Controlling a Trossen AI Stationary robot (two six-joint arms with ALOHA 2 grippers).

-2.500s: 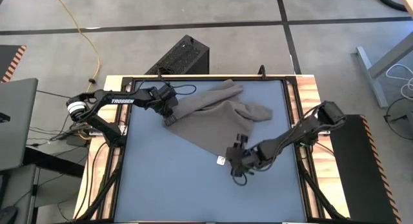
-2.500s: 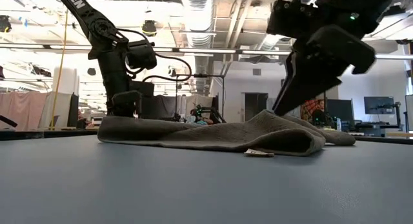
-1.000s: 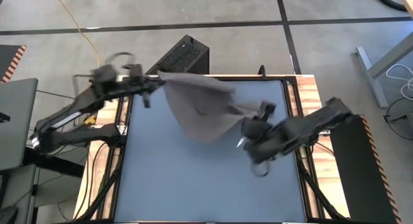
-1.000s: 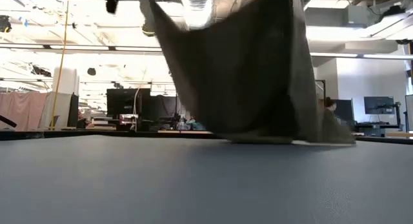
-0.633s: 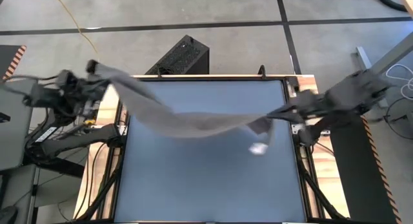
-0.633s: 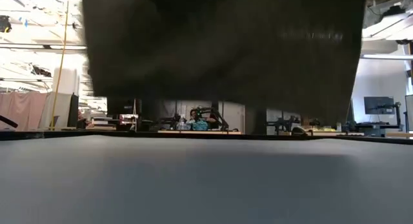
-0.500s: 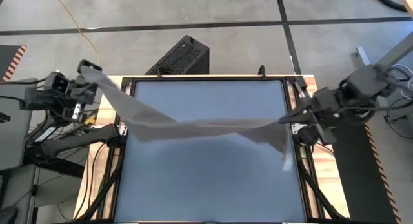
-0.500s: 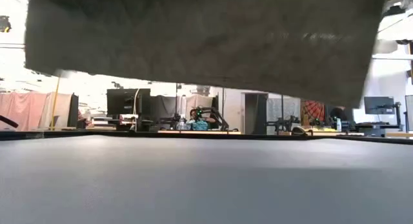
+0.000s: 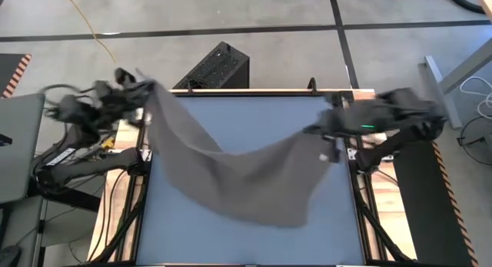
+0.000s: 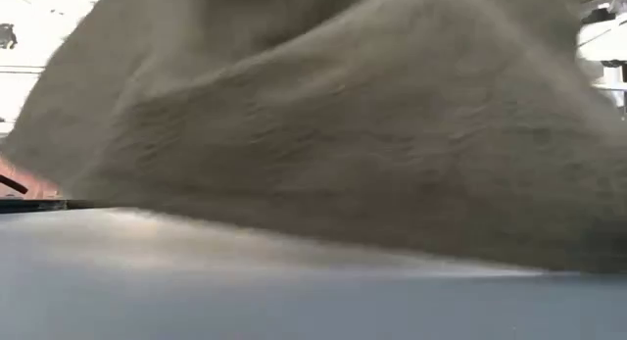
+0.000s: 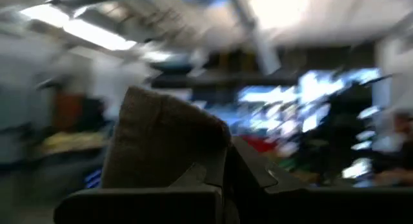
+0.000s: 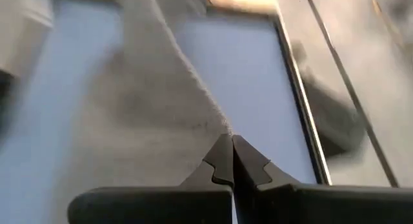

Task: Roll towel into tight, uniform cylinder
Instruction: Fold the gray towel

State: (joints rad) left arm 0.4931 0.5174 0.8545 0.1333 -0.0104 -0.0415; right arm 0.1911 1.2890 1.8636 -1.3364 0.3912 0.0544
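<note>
Both fingers (image 12: 231, 161) pinched tight – on towel (image 9: 246, 178)

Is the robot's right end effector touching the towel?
Touching. The right wrist view shows the right end effector shut on the towel's edge, the cloth running straight out from its tips. In the high view the towel hangs from it.

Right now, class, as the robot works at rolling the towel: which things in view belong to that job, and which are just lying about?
Belonging to the job:
- the towel, held up by two corners and sagging over the table
- left end effector, shut on the towel
- right end effector, shut on the towel

Just lying about:
- black box on the floor behind the table
- yellow cable on the floor
</note>
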